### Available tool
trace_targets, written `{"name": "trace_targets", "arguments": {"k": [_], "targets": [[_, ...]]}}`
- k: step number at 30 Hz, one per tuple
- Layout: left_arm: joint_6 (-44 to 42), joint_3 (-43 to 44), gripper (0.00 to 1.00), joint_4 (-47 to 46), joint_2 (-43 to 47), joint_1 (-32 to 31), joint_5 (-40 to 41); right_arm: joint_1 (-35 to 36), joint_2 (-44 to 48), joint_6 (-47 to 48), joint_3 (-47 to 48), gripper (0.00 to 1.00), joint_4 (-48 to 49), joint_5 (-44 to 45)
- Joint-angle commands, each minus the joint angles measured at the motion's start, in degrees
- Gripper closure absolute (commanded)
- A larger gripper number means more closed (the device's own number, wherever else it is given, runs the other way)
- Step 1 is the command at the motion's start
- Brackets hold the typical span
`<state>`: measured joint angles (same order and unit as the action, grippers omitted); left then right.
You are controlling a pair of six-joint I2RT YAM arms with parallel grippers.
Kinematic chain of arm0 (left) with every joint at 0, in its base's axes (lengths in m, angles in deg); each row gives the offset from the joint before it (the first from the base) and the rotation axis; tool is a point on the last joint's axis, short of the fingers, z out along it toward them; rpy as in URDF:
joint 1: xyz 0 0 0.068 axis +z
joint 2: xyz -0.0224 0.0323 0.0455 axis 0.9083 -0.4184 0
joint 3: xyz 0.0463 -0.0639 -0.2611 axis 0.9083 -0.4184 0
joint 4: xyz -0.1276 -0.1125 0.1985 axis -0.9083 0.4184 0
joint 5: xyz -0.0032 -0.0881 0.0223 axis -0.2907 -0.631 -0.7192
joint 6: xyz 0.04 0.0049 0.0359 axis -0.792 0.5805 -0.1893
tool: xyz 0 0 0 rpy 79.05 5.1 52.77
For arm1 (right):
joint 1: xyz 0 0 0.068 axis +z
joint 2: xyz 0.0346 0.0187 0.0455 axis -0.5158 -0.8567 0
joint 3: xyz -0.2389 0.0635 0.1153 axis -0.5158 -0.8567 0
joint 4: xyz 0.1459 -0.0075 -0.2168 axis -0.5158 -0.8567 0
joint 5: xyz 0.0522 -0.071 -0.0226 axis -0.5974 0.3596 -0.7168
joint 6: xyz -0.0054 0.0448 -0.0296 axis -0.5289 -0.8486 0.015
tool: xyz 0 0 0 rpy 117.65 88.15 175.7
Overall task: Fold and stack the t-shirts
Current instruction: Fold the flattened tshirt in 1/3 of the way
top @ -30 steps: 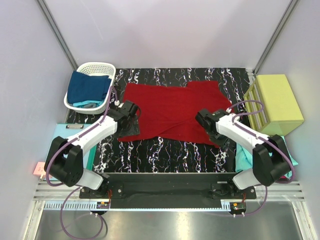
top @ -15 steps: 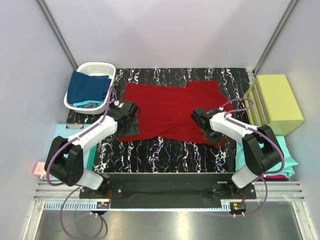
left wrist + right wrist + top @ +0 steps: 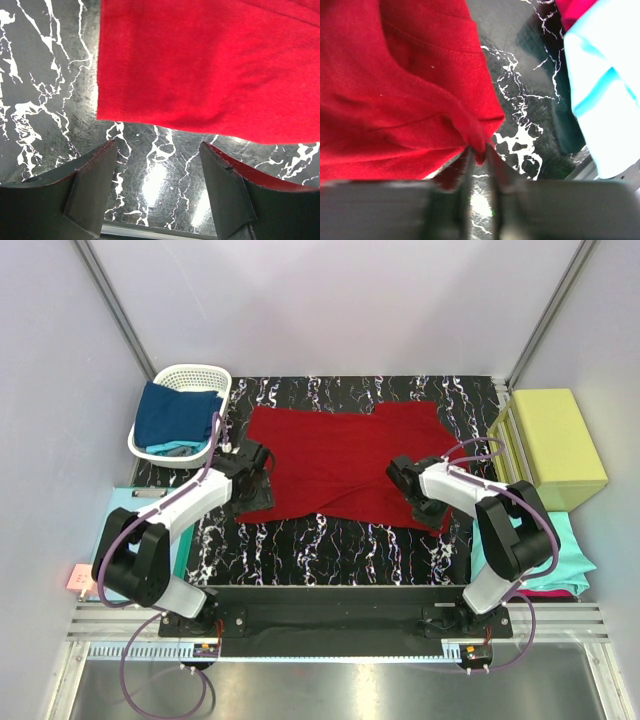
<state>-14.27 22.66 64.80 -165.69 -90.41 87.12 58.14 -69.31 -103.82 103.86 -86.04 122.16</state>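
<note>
I see the right gripper (image 3: pixel 479 153) clenched on a pinch of the dark red t-shirt (image 3: pixel 335 460) at its near-right hem; left gripper (image 3: pixel 157 147) released, jaws wide, just off the near-left corner; shirt lies spread across the table (image 3: pixel 330 540) centre.

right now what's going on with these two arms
A red shirt lies spread on the table, ready for folding. The right hand is pinched shut on a fold at the shirt's near right corner. The left hand hangs open just short of the near left corner, holding nothing. A basket at the far left holds blue shirts, and a teal shirt lies at the right edge.
</note>
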Motion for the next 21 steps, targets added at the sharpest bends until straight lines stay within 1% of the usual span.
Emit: {"name": "trace_targets", "arguments": {"k": [1, 3, 7, 14, 17, 21], "targets": [[0.7, -0.4, 0.28, -1.6, -0.4, 1.2, -0.9, -0.9, 2.7, 0.0, -1.1, 0.92, -0.9, 0.9], [0.7, -0.3, 0.28, -1.8, -1.0, 1.4, -1.2, -0.9, 2.9, 0.1, -1.2, 0.96, -1.2, 1.1], [1.0, 0.0, 0.29, -2.1, -3.2, 1.5, -2.4, -1.0, 3.0, 0.4, -1.0, 1.0, -1.5, 1.4], [1.4, 0.7, 0.3, -2.0, -5.5, 1.6, -1.9, -1.2, 3.5, 1.0, -1.1, 1.0, -2.0, 2.5], [1.9, 1.3, 0.32, -1.7, -7.2, 1.7, -1.2, -1.3, 3.8, 0.6, -1.1, 1.0, -2.9, 2.6], [3.3, 2.2, 0.32, -0.3, -9.1, 2.4, 1.2, -1.9, 4.5, -1.0, -0.3, 1.0, -6.1, 3.5]]}}
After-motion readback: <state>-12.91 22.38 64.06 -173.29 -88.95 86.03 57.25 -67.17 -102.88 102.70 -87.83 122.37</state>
